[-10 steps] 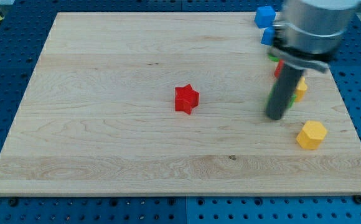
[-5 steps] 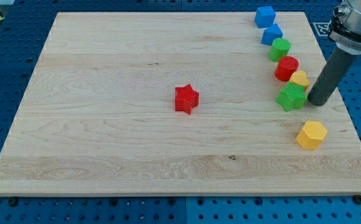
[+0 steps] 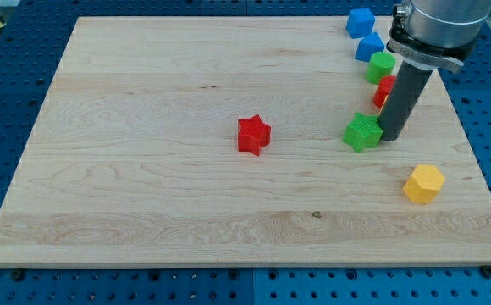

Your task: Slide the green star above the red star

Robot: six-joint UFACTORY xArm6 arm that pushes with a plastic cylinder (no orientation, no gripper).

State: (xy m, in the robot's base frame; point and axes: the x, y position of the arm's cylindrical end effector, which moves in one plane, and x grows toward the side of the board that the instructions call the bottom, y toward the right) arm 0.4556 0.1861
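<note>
Pale wooden bench (image 3: 144,169) carries every block. The green star block (image 3: 363,131) lies at the view's right of the red star block (image 3: 253,135), well apart, with my tip (image 3: 390,137) touching its right side; no pincer exists on this rod. A yellow hexagonal block (image 3: 423,183) sits below.

The board (image 3: 161,127) is showing pale wood with fine long grain and a smooth, matt face, and it is lying on a blue metal-looking plate with rows of small holes (image 3: 0,93). The green star (image 3: 363,131), the red star (image 3: 253,135) and the yellow block (image 3: 423,183) are looking like matt plastic with fine ridges. The rod above my tip (image 3: 390,137) is appearing dark, smooth and slightly shiny.
</note>
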